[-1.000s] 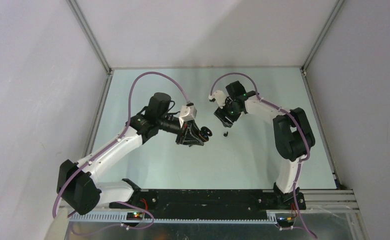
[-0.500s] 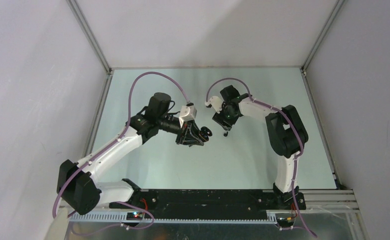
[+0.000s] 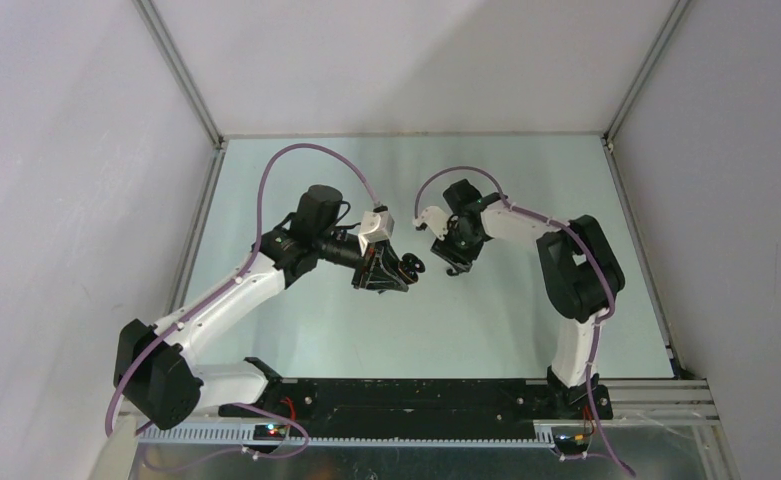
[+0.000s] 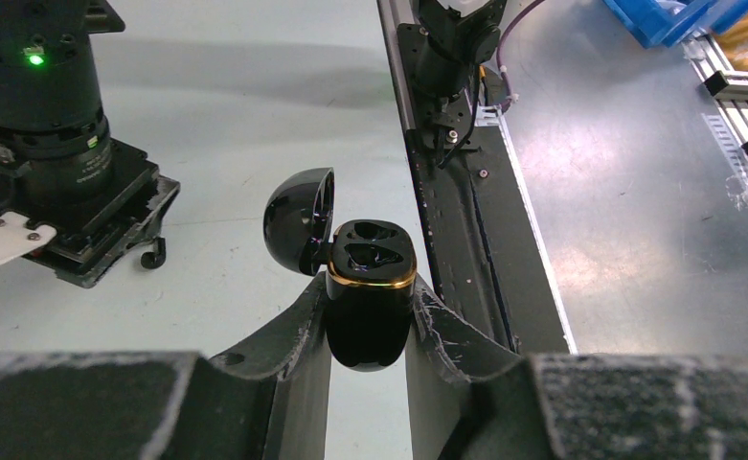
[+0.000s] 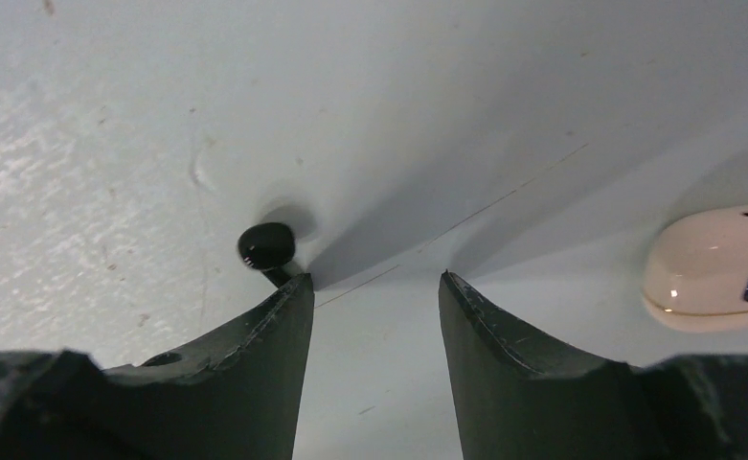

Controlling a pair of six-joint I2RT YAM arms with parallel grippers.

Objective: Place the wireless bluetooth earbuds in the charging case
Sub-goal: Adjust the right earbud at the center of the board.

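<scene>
Clamping open black case (image 4: 370, 331), wells empty, L fingers (image 4: 288, 340); R fingers (image 5: 255, 350) parted beside black earbud (image 5: 266, 245).

Both arms lean in toward the middle of the frame over the pale table (image 3: 486, 330). The left end effector (image 3: 402, 269) holds a small black charging case (image 3: 415, 266). The right end effector (image 3: 453, 266) points down, near it.
</scene>
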